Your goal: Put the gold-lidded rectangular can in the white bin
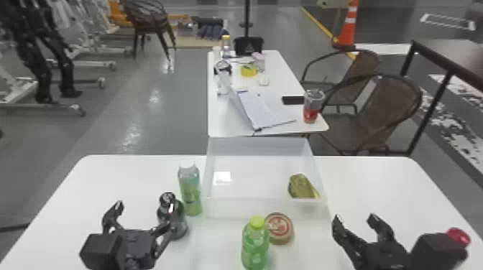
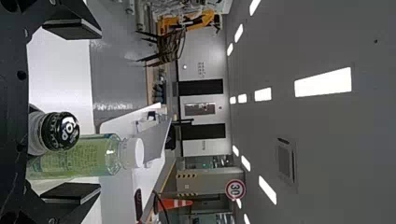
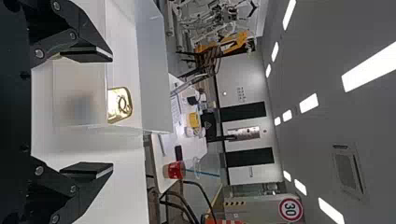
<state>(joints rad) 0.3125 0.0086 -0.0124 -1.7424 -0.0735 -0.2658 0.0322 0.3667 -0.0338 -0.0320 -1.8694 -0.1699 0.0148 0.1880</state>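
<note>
Nearest, at the bottom of the head view, a green bottle (image 1: 255, 244) with a yellow-green cap stands between the two grippers. Left of it is the left gripper (image 1: 145, 212), its jaws spread apart; right of it is the right gripper (image 1: 355, 218), its jaws spread too. Both are black.

The gold-lidded can (image 1: 302, 186) is inside the white bin (image 1: 251, 208), ahead of the right jaws and toward their left, in the bin's near right corner. The right wrist view shows its gold lid and pull ring facing the camera.

A round tin (image 1: 282, 235) sits just behind the green bottle, between the two pairs of jaws. Just beyond the left gripper's inner jaw is a dark-capped bottle (image 1: 176, 219), and past that a tall green bottle (image 1: 190, 190) stands upright beside the bin. Something red (image 1: 458, 236), partly hidden, shows to the right of the right jaws.

All this rests on a white worktop (image 1: 125, 179). Farther ahead of the jaws, another table (image 1: 222, 115) holds a cup of red drink (image 1: 313, 106).
</note>
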